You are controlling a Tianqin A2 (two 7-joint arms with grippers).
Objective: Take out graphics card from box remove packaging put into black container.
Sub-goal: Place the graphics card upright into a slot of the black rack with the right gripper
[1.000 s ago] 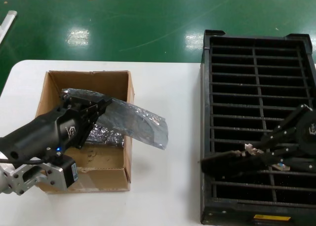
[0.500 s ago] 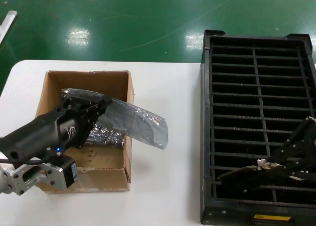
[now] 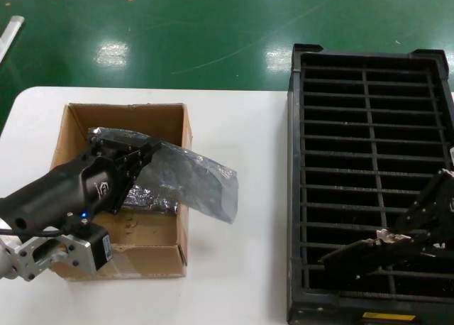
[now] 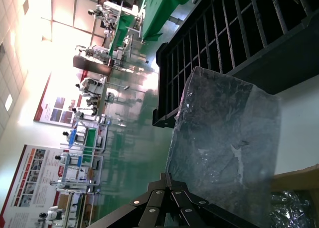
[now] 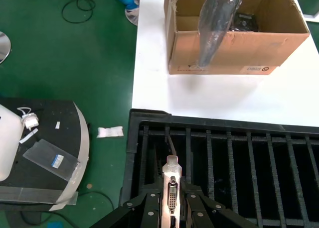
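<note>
My left gripper [image 3: 147, 150] is over the brown box [image 3: 128, 113], shut on one end of the grey packaging bag [image 3: 195, 182]. The bag hangs out over the box's right wall; it also shows in the left wrist view [image 4: 224, 143], pinched at my closed fingertips [image 4: 167, 180]. My right gripper [image 3: 399, 238] is shut on the graphics card [image 3: 349, 252] by its silver bracket [image 5: 172, 188]. It holds the card edge-on, lengthwise over the slots at the near end of the black container [image 3: 294, 162]. Whether the card touches the dividers is unclear.
More crinkly silver wrapping [image 3: 150, 196] lies inside the box. The white table [image 3: 241, 126] runs between box and container. A yellow label [image 3: 386, 316] marks the container's near edge. Green floor lies beyond the table; in the right wrist view a black round stand [image 5: 45, 153] sits beside the container.
My right gripper has moved the card to the right, off the container's left rim, and nearer to me over the slots. The bag's free end has sagged slightly. The left arm has stayed put.
</note>
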